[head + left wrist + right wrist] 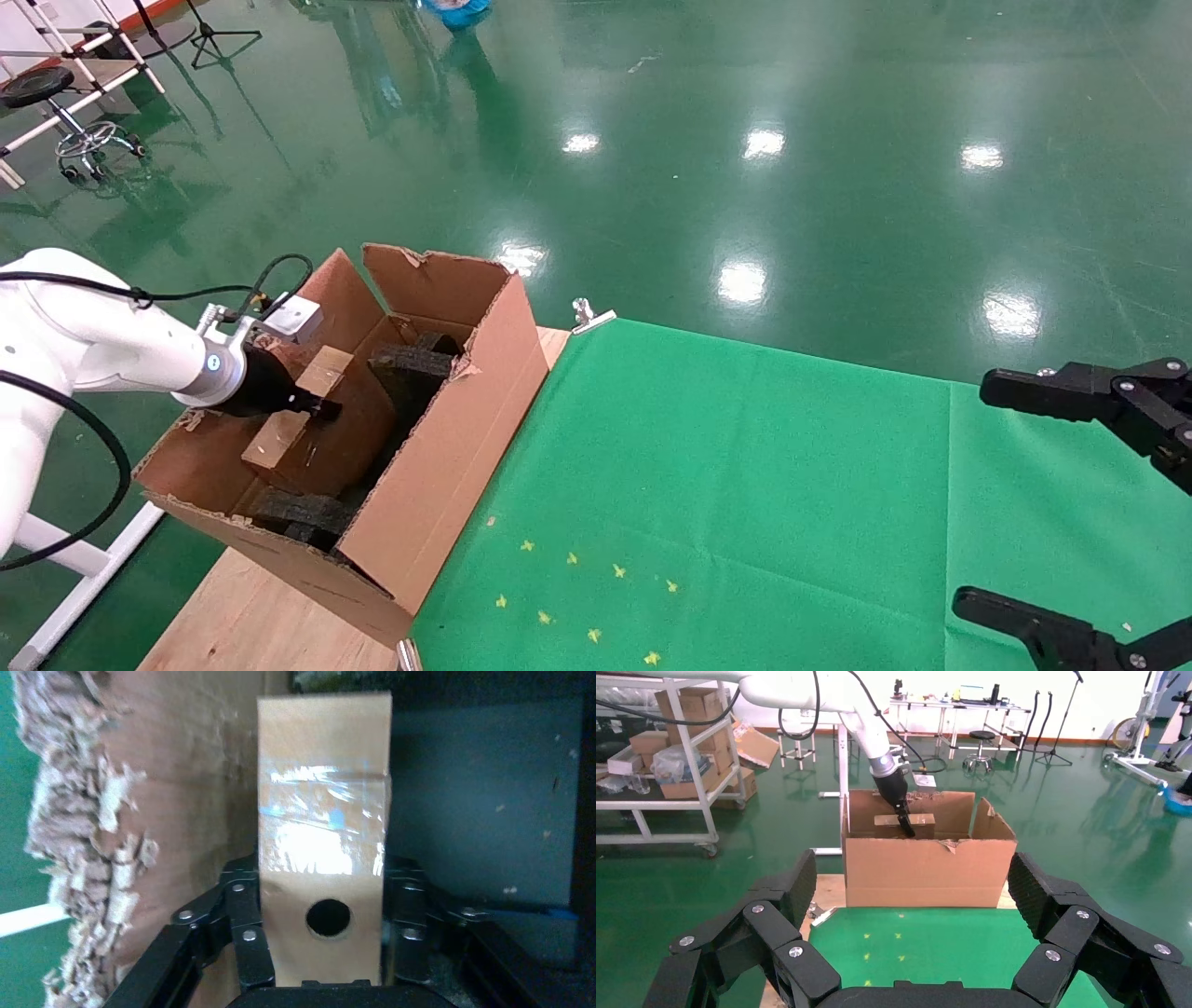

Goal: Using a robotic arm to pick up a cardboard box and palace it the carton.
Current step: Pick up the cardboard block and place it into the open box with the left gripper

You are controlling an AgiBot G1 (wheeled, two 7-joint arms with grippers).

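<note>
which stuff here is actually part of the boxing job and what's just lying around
Part of the job:
- left gripper, shut on the cardboard box
- carton, with the box held inside it

Just lying about:
- right gripper, open, parked over the green cloth
- yellow stars on the cloth
- stool

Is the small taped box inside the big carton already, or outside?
Inside: left gripper holds cardboard box between the carton walls.
</note>
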